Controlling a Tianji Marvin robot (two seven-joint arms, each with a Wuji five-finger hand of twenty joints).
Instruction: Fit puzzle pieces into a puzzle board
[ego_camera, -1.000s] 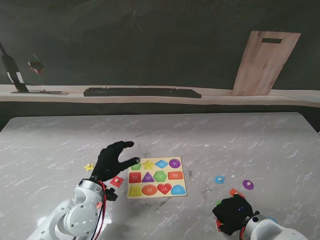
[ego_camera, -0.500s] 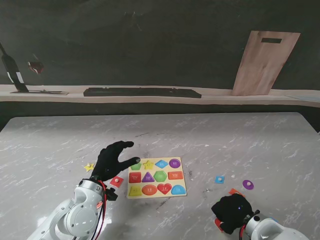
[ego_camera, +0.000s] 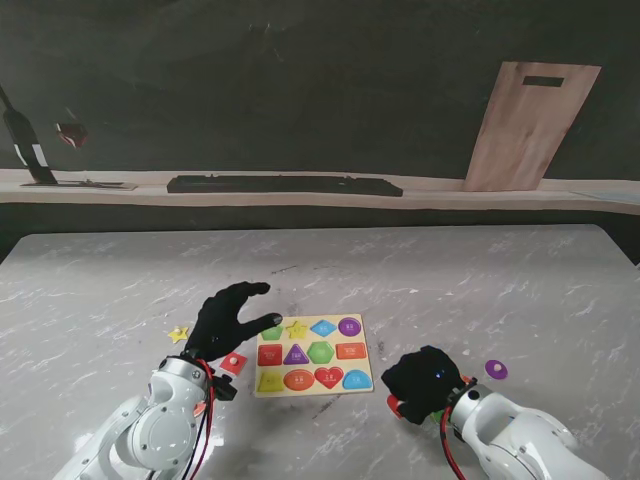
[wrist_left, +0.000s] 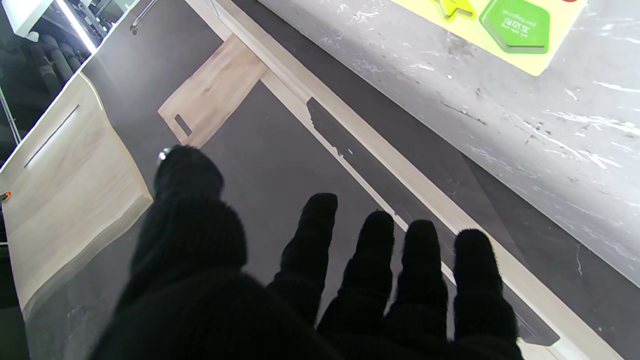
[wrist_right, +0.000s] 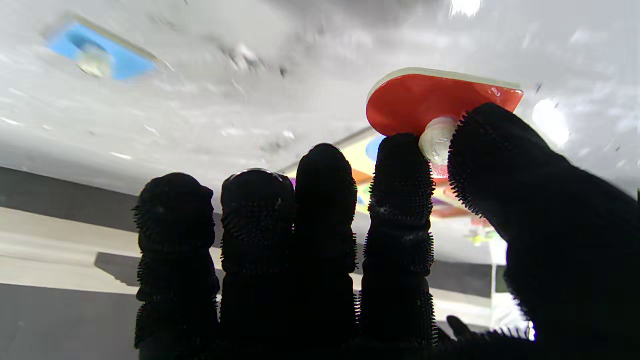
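From the stand view my right hand (ego_camera: 422, 382) just covers something red beside the puzzle board (ego_camera: 313, 354); its wrist camera shows thumb and forefinger pinching a red piece (wrist_right: 435, 102) by its knob. My left hand (ego_camera: 228, 318) hovers spread, holding nothing.

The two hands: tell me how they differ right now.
The left hand is open, fingers spread, holding nothing; the right hand pinches a red piece by its knob. The left hand is at the board's left edge; the right is off its right corner. Both wear black gloves.
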